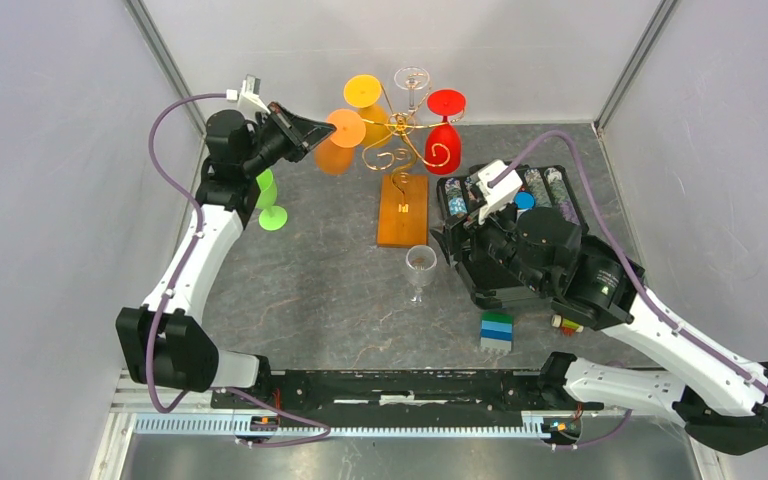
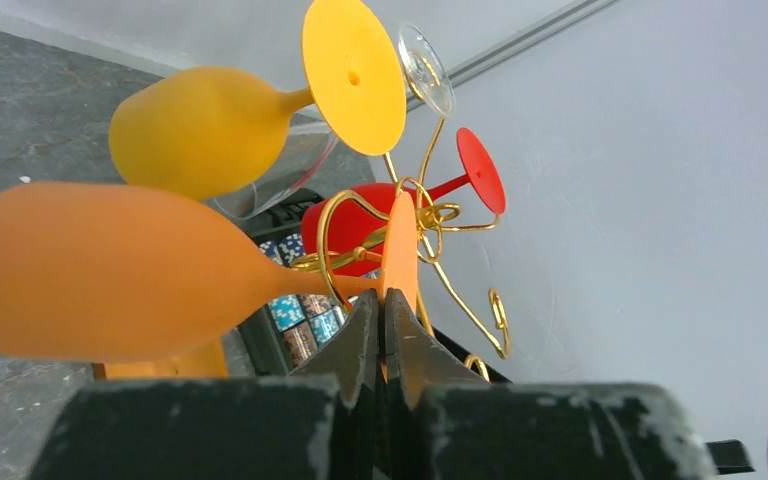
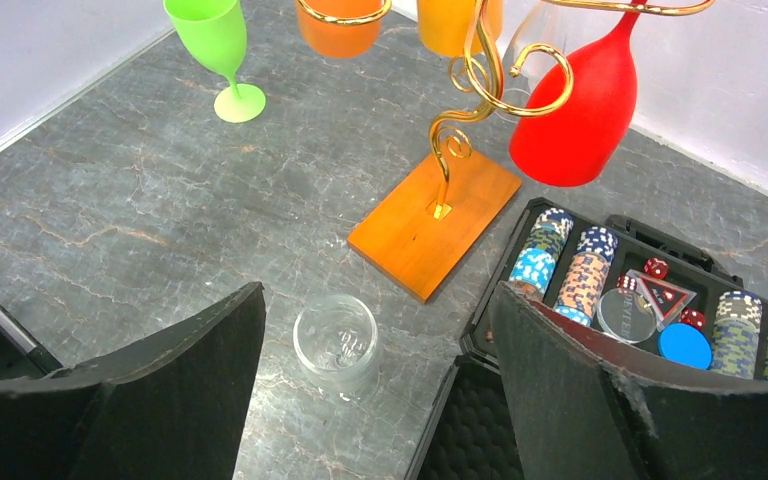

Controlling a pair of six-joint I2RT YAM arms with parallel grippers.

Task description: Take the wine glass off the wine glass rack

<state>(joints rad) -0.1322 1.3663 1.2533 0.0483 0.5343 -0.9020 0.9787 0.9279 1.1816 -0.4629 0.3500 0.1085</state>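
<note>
The wine glass rack [image 1: 400,135] is a gold wire stand on an orange-brown wooden base [image 1: 403,210]. An orange wine glass [image 1: 338,140], a yellow one [image 1: 365,100], a clear one [image 1: 412,80] and a red one [image 1: 444,130] hang upside down on it. My left gripper [image 1: 322,128] is shut on the foot of the orange glass [image 2: 398,250]; its stem still lies in a gold wire curl [image 2: 328,250]. My right gripper [image 3: 378,292] is open and empty, high above the table, where a clear glass [image 3: 337,345] stands.
A green glass [image 1: 272,200] stands on the table under the left arm. An open black case of poker chips [image 1: 545,190] lies right of the rack, partly under the right arm. A blue-green block [image 1: 497,330] lies near the front.
</note>
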